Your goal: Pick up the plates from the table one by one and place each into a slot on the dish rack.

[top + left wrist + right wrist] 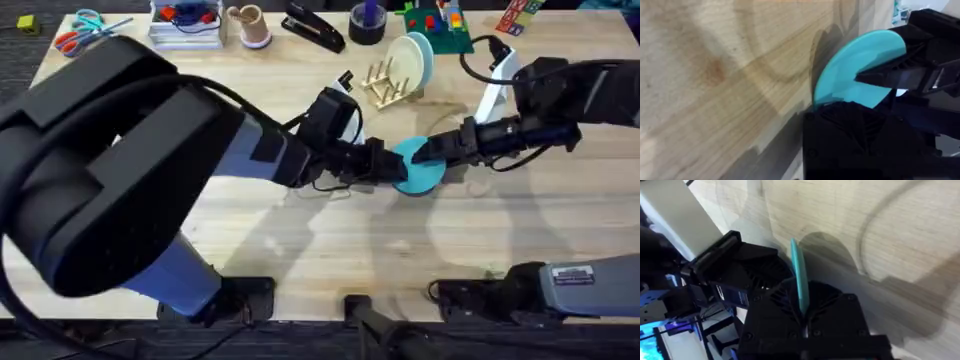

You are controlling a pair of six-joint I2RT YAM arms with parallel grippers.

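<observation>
The turquoise plate (418, 172) is held tilted on edge just above the table (330, 250), in the middle. My left gripper (393, 167) is shut on its left rim, and my right gripper (428, 152) is shut on its right rim. In the left wrist view the plate (855, 70) rises from my own fingers (840, 120), with the right gripper's fingers (890, 75) clamped on its far side. The right wrist view shows the plate (799, 277) edge-on between my own fingers. The dish rack (383, 85) stands behind, with the cream-yellow plate (405, 58) upright in a slot.
A pale-blue plate (427, 52) stands behind the cream one in the rack. Along the back edge lie scissors (75, 32), a clear tray (185, 28), a cup (250, 25), a stapler (312, 28), a black pen cup and coloured toys (437, 24).
</observation>
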